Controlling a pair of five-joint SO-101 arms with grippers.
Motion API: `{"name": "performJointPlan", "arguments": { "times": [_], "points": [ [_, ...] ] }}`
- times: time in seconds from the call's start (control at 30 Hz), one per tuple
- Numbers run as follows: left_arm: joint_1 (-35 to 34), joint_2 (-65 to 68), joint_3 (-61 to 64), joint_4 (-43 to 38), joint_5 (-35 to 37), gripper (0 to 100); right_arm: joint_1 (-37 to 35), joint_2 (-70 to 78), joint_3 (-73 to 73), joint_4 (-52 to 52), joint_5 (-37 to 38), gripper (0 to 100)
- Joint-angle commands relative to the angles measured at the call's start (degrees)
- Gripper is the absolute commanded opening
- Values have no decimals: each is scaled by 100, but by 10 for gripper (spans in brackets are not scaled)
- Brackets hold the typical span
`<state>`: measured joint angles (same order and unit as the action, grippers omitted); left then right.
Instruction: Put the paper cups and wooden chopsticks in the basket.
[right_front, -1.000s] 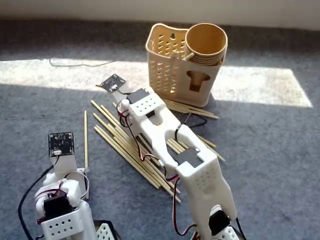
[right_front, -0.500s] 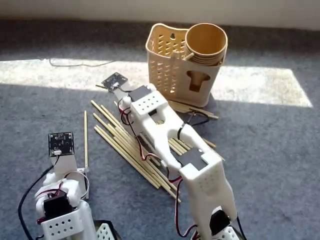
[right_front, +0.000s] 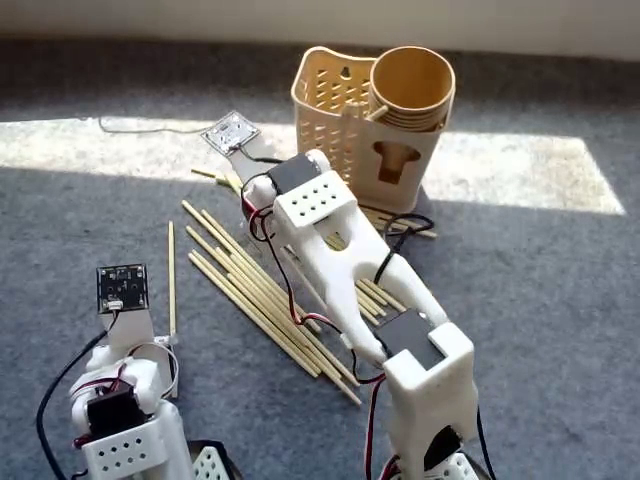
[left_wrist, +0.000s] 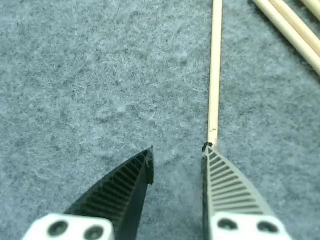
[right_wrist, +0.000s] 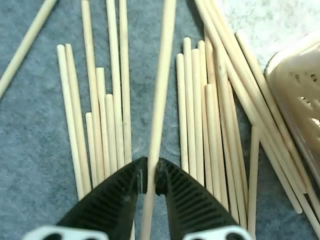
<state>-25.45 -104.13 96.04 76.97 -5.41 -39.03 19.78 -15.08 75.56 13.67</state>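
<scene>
Grey felt worktop: right end effector (right_wrist: 151, 182) was clamped on 1 chopstick (right_wrist: 162, 75), long axis running straight out ahead of it. Basket (right_front: 325, 130) sat near, cups (right_front: 412, 85) inside. Left end effector (left_wrist: 177, 165) gaped, farther off.

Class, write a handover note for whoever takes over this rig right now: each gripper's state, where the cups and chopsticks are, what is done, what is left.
Right gripper: shut on one chopstick, over the pile.
Left gripper: open, low over the carpet, beside a lone chopstick.
Done: paper cups sit stacked in the basket.
Left: the held chopstick, the lone one and the loose chopsticks on the carpet must go into the basket.
</scene>
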Motion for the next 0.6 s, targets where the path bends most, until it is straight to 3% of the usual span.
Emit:
{"name": "performJointPlan", "arguments": {
  "times": [0.0, 0.57],
  "points": [
    [462, -40, 119, 18, 35, 161, 75, -593, 286, -198, 44, 5],
    [989, -40, 119, 18, 35, 161, 75, -3776, 3125, -2141, -360, 5]
  ]
}}
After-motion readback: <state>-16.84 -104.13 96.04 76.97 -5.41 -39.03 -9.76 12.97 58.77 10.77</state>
